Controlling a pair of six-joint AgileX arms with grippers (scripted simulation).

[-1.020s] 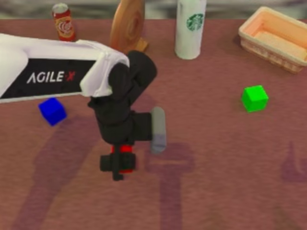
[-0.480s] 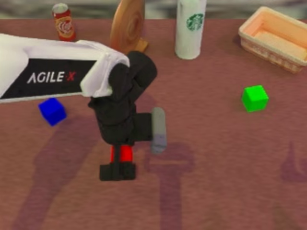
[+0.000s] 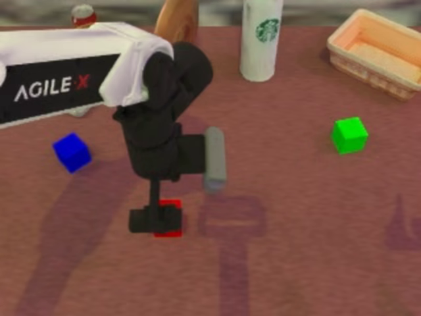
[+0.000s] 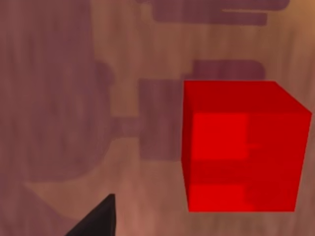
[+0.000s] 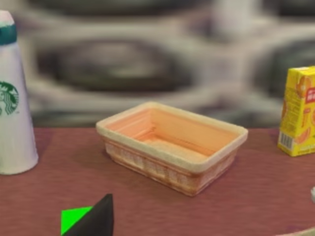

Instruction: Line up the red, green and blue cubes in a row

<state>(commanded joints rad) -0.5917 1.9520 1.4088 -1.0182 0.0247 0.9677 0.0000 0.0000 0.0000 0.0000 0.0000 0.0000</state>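
Red cube (image 3: 170, 218) sits on the table (image 3: 296, 217), well left of the green cube (image 3: 349, 135) and nearer the front edge. The left gripper (image 3: 156, 220) hovers over it, risen since a second ago, its fingers spread and holding nothing. The blue cube (image 3: 72, 152) lies farther left, unmoved. The right arm is out of the top view.

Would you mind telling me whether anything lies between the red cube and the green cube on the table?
Nothing visible does. In the top view, bare table runs from the red cube, under the left hand, to the green cube.
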